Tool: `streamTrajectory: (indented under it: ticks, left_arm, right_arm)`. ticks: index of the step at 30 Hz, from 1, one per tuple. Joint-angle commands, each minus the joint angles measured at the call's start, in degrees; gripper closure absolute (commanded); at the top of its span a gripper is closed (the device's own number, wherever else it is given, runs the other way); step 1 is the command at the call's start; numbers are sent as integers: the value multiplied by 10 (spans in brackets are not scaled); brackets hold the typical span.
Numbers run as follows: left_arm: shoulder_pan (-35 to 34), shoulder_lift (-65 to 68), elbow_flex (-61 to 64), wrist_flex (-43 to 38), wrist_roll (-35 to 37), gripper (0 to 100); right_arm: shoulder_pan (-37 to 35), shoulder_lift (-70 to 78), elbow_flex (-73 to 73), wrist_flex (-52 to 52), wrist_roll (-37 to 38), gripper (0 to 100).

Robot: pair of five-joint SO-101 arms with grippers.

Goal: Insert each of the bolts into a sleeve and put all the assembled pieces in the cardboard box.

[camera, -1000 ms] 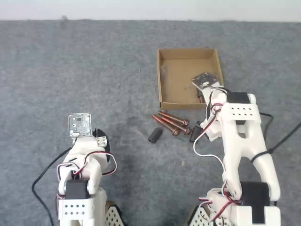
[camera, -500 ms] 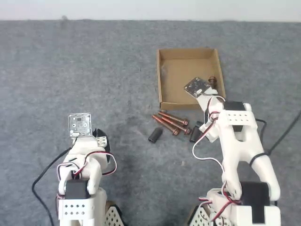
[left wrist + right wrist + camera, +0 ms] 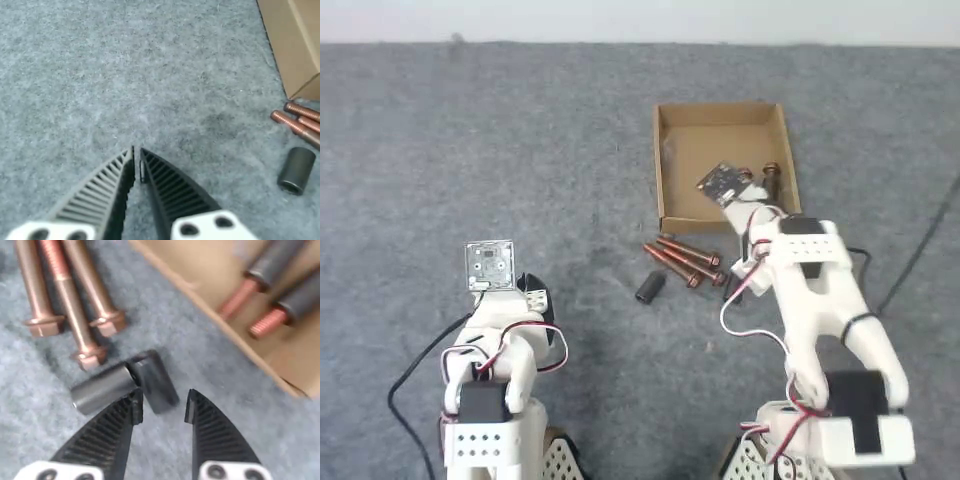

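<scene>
box (image 3: 705, 160) sits upper right of centre in the high view, open side up on grey carpet (image 3: 470, 130). two assembled pieces (image 3: 262, 275) lie side by side inside it near one wall, copper ends poking out of dark sleeves. three bolts (image 3: 680, 260) lie close together on the carpet just below the box's front edge, heads toward the right of the frame. a lone sleeve (image 3: 649, 288) lies on its side just lower left of the bolts, not touching them. a sleeve pair (image 3: 122, 382) lies by the bolt heads, the two touching at an angle. the right gripper (image 3: 162, 400) hangs low over that pair, jaws partly open, with nothing gripped; one sleeve of the pair lies just ahead of the gap. the left gripper (image 3: 136, 150) is in the lower left of the high view, well apart from the parts, jaws closed to a sliver and holding nothing, over bare carpet.
</scene>
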Motion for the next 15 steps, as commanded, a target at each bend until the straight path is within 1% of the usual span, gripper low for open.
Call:
streamTrajectory:
  ticks: [1,4,10,15]
  left_arm:
    - [3,5,-5,-2,-5,988]
    - [3,5,-5,-2,-5,988]
    - [3,4,-5,-2,-7,988]
    - [3,4,-5,-2,-36,988]
  right_arm:
    - [-22,25,-2,-36,4,879]
    - [-15,52,-2,-56,7,879]
    - [0,55,-5,-54,8,880]
    - [0,54,-5,-42,8,876]
